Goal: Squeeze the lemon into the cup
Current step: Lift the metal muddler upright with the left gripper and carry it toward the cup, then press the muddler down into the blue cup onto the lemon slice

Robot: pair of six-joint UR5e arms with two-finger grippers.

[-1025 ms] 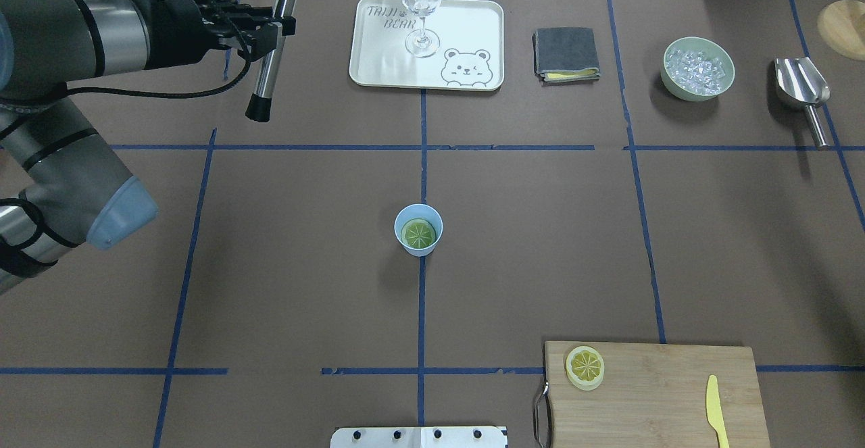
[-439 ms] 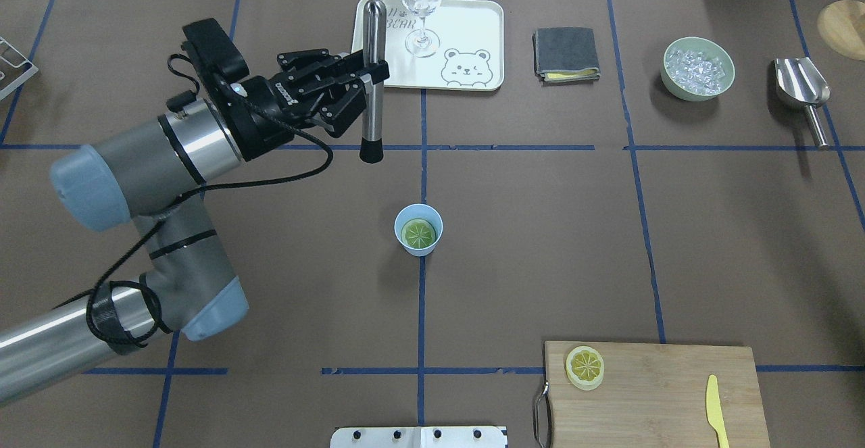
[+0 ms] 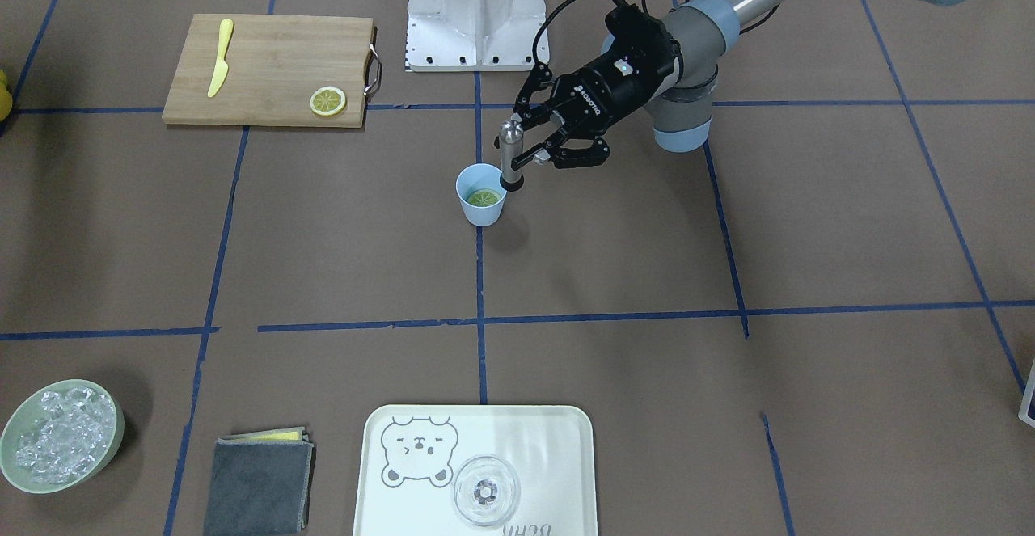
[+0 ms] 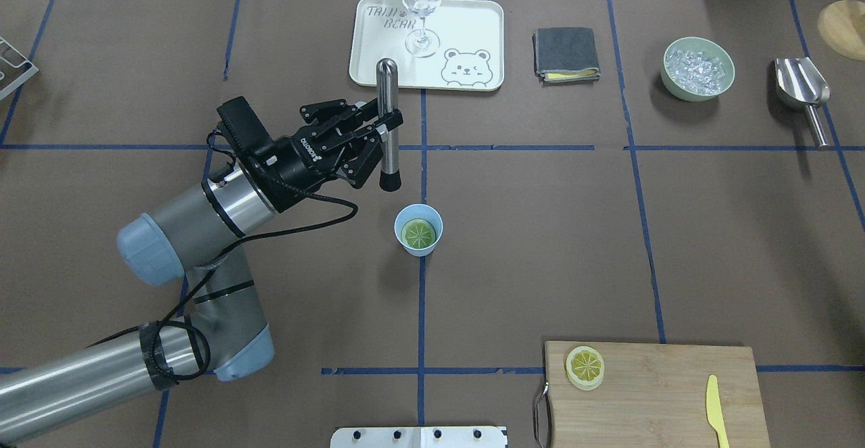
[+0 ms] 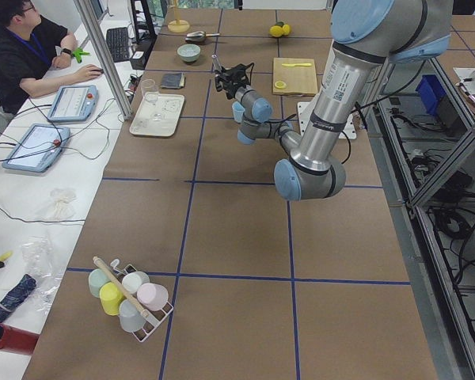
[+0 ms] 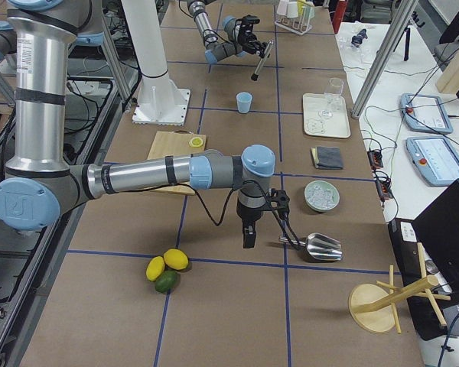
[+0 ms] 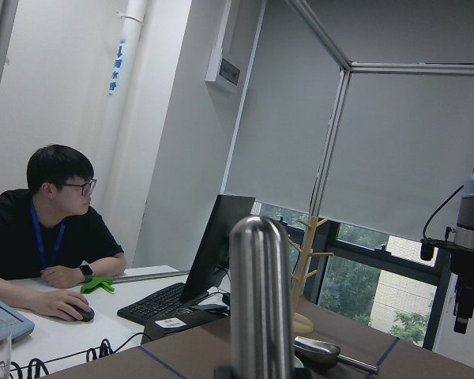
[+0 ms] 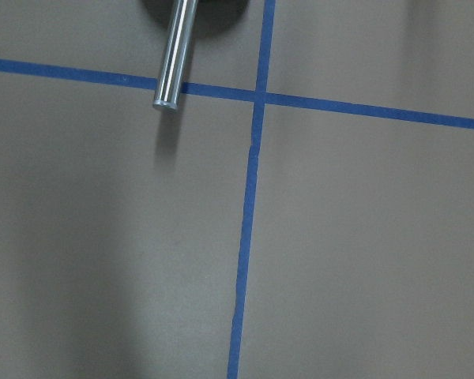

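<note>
Moved closer to the cup [image 4: 419, 252], left fingers [image 4: 365, 122] pinch the steel muddler [image 4: 386, 90]

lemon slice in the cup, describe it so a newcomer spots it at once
Look to the middle of the brown table, where a small light-blue cup stands alone on a blue tape line. The lemon slice lies inside it, looking greenish. Its twin sits uncovered on the wooden cutting board.

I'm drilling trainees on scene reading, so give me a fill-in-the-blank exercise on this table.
The light-blue cup holds one ____ slice.
The left gripper has its jaws ____ on the steel muddler.
The yellow knife lies on the wooden ____.
Missing words: lemon; shut; board.
</note>
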